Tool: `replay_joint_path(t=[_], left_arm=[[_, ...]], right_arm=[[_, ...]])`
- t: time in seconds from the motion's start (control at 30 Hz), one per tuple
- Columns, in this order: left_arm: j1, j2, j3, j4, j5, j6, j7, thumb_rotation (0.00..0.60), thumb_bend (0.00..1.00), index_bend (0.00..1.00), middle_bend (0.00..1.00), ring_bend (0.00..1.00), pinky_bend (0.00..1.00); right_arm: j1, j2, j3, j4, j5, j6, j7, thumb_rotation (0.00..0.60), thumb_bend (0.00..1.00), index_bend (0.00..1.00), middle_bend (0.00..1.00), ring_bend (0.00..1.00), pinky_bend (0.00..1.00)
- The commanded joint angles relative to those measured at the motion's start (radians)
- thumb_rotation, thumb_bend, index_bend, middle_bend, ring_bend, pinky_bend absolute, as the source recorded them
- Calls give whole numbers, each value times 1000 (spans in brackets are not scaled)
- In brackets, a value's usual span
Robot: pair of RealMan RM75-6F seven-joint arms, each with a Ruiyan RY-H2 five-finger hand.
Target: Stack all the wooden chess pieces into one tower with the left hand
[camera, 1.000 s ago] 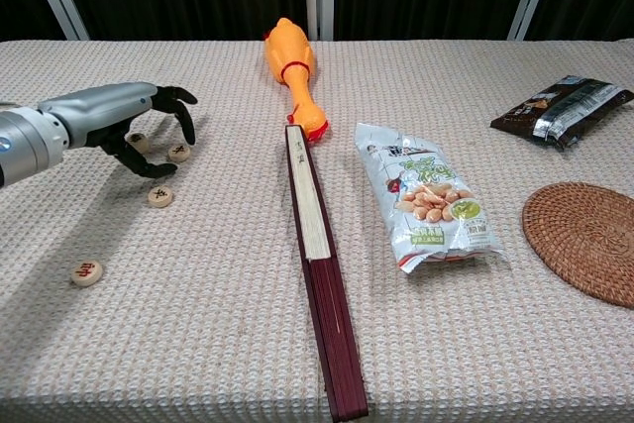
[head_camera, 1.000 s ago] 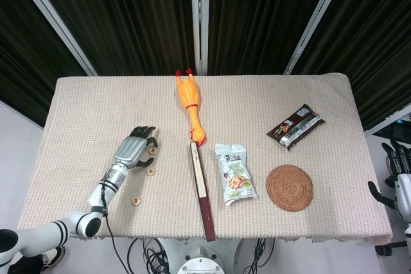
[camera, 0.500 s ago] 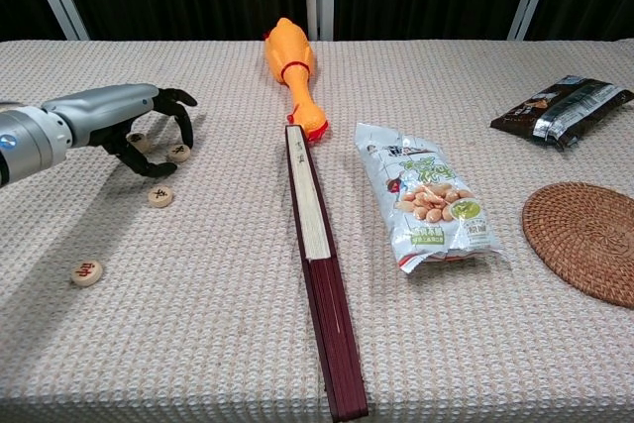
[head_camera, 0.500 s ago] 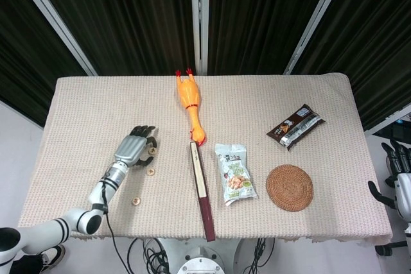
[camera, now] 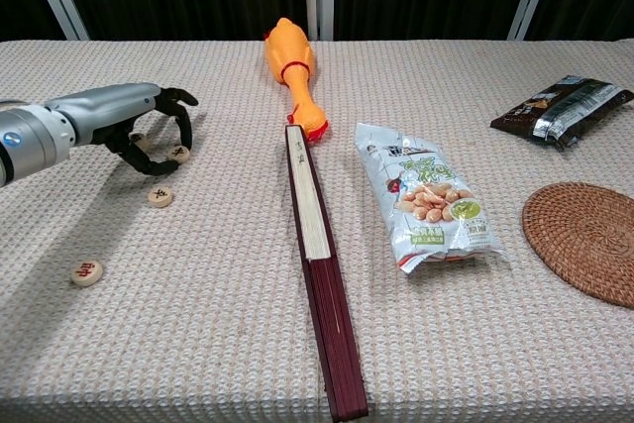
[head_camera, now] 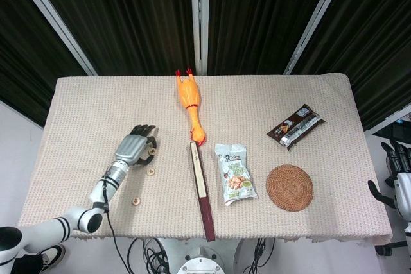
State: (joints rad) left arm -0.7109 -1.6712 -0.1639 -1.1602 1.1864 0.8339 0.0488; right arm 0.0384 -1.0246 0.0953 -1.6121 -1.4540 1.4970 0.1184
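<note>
The left hand (camera: 134, 126) is arching over the cloth well to the left of the closed folding fan (camera: 319, 255), its dark fingers (camera: 181, 121) curling down around two wooden chess pieces; whether it is pinching either one cannot be told. The chest view is showing one piece (camera: 179, 154) beside the fingertips and another (camera: 138, 142) under the palm; the head view is hiding most of that under the hand (head_camera: 131, 148). A third piece (camera: 159, 196) is lying nearer the fan's left, a fourth (camera: 86, 272) further left again. Only the head view is showing the right hand (head_camera: 398, 174), hanging off the table far right of the fan, fingers apart, holding nothing.
</note>
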Motion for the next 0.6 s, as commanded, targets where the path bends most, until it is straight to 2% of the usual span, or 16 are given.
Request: replay_joint_path(t=[0.03,0.3,0.6], left_arm=[[2,2,0,-4,2,5,-4,600,349,486,48,0,0],[1,49,-14,-80,13,45,30,600,347,474,48,0,0],[32,124,-15,-141,-53,59,81,600,348,481,48,0,0]], right_arm=[[0,0,0,0,0,0,0,600,253,0,0,0,0],[2,1,-4,1,-5,-6,-4,600,253,0,0,0,0],[1,0,-6,0,-11,-1,-7,600,253,0,0,0,0]])
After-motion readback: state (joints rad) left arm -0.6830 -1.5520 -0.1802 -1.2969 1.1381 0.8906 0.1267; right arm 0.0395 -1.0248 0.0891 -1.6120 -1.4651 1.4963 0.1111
